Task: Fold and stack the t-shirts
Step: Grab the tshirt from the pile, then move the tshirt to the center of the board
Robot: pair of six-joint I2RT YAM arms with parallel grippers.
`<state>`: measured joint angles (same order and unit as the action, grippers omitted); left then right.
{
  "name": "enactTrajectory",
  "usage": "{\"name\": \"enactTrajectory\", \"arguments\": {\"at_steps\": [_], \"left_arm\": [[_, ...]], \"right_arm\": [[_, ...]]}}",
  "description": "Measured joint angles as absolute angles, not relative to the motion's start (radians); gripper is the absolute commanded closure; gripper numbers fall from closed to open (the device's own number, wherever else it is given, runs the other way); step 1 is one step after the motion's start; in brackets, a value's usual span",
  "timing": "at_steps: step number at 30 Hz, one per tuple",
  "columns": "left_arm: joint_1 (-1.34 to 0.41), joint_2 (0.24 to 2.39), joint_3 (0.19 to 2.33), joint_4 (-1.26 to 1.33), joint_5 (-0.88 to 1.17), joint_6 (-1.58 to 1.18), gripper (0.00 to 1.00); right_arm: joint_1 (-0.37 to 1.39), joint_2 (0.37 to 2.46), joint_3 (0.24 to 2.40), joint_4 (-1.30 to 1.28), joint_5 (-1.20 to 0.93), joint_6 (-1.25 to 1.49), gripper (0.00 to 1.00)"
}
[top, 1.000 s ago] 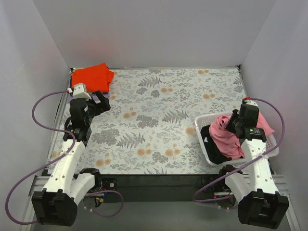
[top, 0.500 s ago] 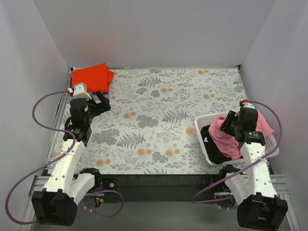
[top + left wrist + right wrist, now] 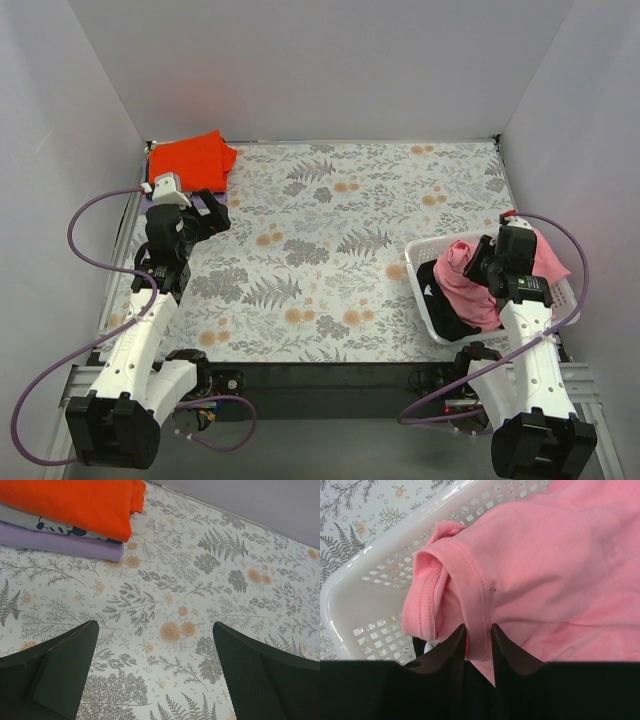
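A light pink t-shirt (image 3: 470,285) lies crumpled in the white mesh basket (image 3: 422,248) at the right, over a dark garment (image 3: 440,305). My right gripper (image 3: 482,264) is over the basket, shut on the pink t-shirt's hemmed sleeve edge (image 3: 479,630). An orange-red t-shirt (image 3: 190,158) lies folded on top of a stack at the far left corner; in the left wrist view it (image 3: 75,502) rests on a printed grey shirt and a lilac one (image 3: 65,544). My left gripper (image 3: 155,670) is open and empty over the floral table, just in front of the stack.
The floral tablecloth (image 3: 340,250) covers the table between the stack and the basket. Grey walls close in the far side and both sides. Purple cables loop beside both arms.
My right gripper has lowered slightly and shifted toward the near side of the basket, with the pink t-shirt bunched at its fingers. The left arm has not moved.
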<state>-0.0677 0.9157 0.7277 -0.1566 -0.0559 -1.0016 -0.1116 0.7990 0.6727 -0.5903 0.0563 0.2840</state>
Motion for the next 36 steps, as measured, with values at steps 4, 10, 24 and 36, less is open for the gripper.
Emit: {"name": "enactTrajectory", "arguments": {"at_steps": [4,10,24,36], "left_arm": [[-0.068,0.916,0.728,-0.157,-0.054,-1.002,0.02],[-0.068,0.916,0.728,-0.157,-0.052,-1.002,0.02],[-0.068,0.916,0.728,-0.157,-0.052,-1.002,0.02],[-0.068,0.927,0.728,-0.155,-0.010,-1.002,0.02]], "right_arm": [[-0.111,0.799,0.673,-0.593,0.060,0.284,0.91],[-0.111,0.799,0.675,-0.604,0.068,0.284,0.99],[-0.112,0.816,1.395,-0.735,0.049,0.248,0.99],[-0.112,1.110,1.896,-0.512,-0.332,0.283,0.99]]}}
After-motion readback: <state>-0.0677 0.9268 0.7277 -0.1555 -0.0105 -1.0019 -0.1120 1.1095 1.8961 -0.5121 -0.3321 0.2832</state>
